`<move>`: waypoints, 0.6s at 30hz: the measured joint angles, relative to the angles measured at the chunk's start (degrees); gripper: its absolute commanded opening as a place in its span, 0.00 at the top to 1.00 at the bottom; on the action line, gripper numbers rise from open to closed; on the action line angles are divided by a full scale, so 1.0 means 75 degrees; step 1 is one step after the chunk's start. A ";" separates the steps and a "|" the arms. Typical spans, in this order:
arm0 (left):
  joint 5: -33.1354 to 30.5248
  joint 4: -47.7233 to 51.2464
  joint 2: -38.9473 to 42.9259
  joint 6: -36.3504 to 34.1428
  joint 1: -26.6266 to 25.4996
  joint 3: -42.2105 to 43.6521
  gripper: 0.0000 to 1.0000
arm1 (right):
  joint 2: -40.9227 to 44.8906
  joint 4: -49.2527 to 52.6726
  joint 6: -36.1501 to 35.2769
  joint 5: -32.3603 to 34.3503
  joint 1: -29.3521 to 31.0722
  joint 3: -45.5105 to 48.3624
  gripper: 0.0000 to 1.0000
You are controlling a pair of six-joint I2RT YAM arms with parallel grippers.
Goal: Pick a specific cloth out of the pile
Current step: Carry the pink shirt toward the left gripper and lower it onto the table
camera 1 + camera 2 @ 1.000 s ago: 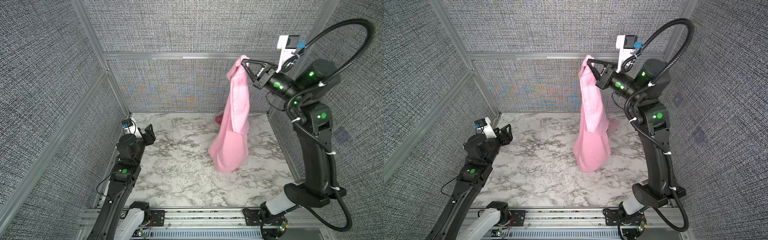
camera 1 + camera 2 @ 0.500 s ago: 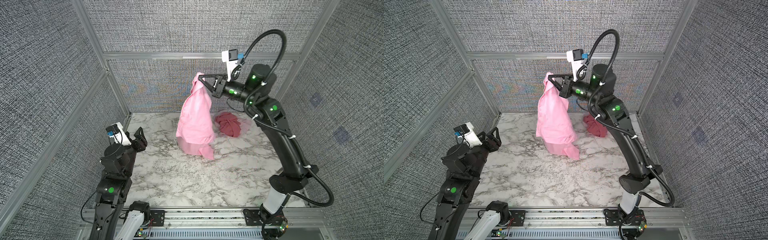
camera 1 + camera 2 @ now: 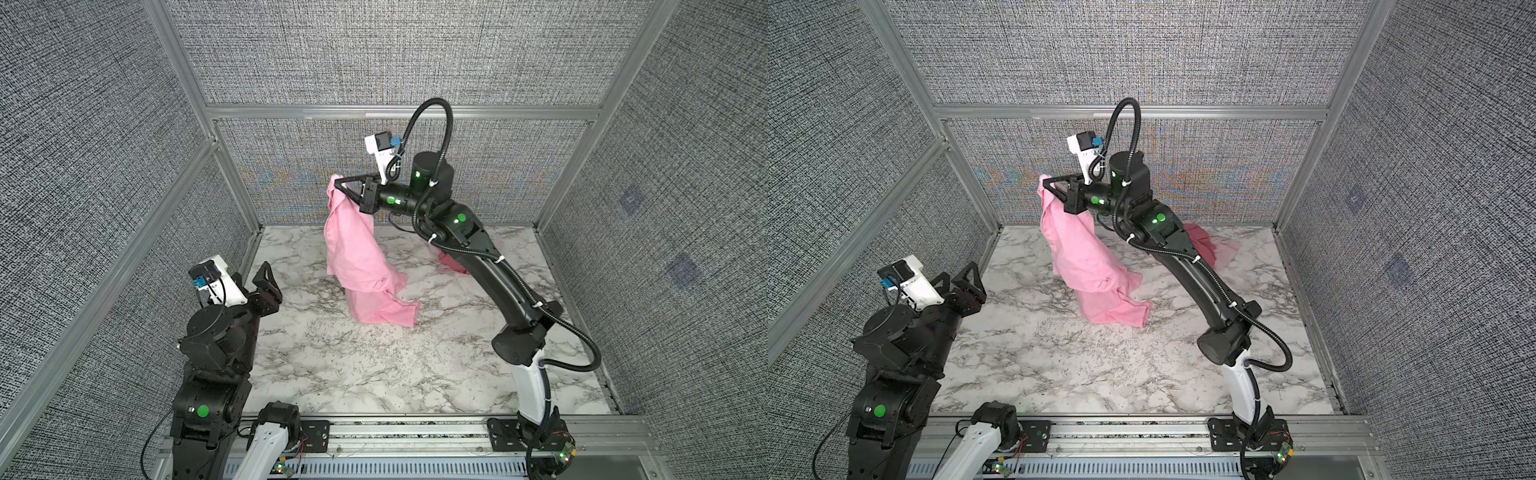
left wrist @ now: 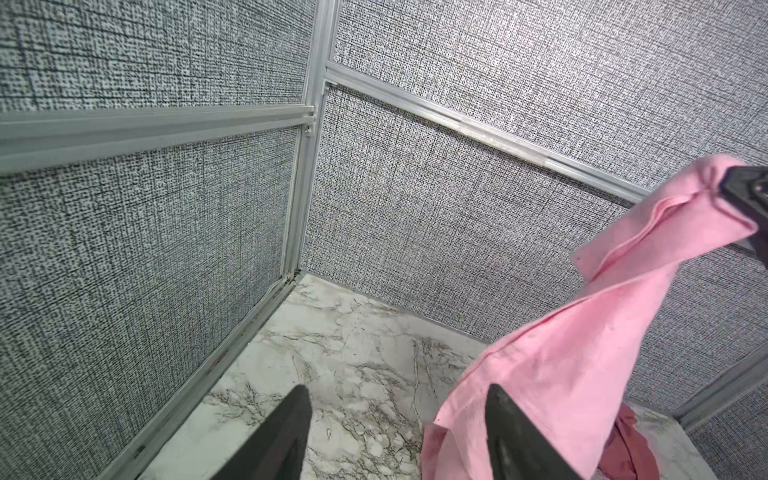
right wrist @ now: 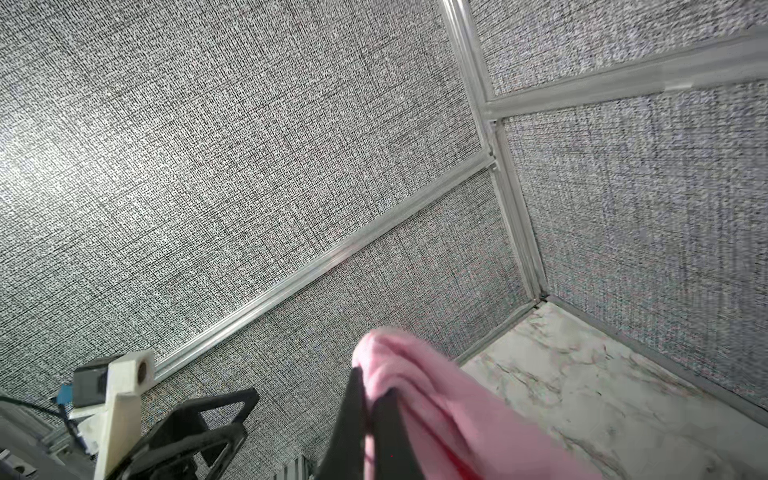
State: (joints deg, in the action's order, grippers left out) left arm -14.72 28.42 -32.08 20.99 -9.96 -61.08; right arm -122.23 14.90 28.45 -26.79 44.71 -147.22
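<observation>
A: Quick pass. Where's the target?
B: The large bright bubblegum-pink cloth (image 3: 353, 253) hangs from the right gripper (image 3: 337, 188). Jaws are clamped on a bunched top edge, high up near the back wall. In the right wrist view the black fingers (image 5: 347, 424) are pinched tight on a pink fold.
A: Fully lifted?
B: No. The lower end lies crumpled on the white marble tabletop (image 3: 374, 374), mid-table.
A: Pile?
B: The pile (image 3: 1204, 245), a dusty-rose cloth plus a sheer pale pink piece, sits back right, partly hidden behind the right arm. It looks apart from the target, but I can't tell at the hidden part.
A: Left side?
B: The left gripper (image 3: 251, 279) is spread wide and empty, raised at the left edge, well apart from the cloth.
A: Risks?
B: The grip takes only a small bunch of edge and most of the weight hangs below it. My guess is a fast swing could pull the fold out and drop the cloth. The hem on the marble would drag and add pull. If the cloth is carried rightward, its tail could snag the pile and haul the dusty-rose piece along. Carried leftward, a loose fold could drape over the left gripper.
</observation>
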 measured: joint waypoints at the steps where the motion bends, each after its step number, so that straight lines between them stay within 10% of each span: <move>1: -0.0035 0.0020 0.0023 0.0000 0.0000 -0.0017 0.31 | -0.0125 -0.0125 0.0032 -0.0038 0.0070 0.0015 1.00; 18: -0.0187 0.0280 0.0184 -0.0128 -0.0003 -0.0093 0.31 | -0.2486 -0.1341 0.0329 0.0137 0.1096 0.0111 1.00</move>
State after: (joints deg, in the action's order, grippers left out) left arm -16.12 30.52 -30.70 20.03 -9.98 -61.78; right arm -140.88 4.84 30.92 -25.76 52.93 -146.39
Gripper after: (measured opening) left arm 0.693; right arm 0.049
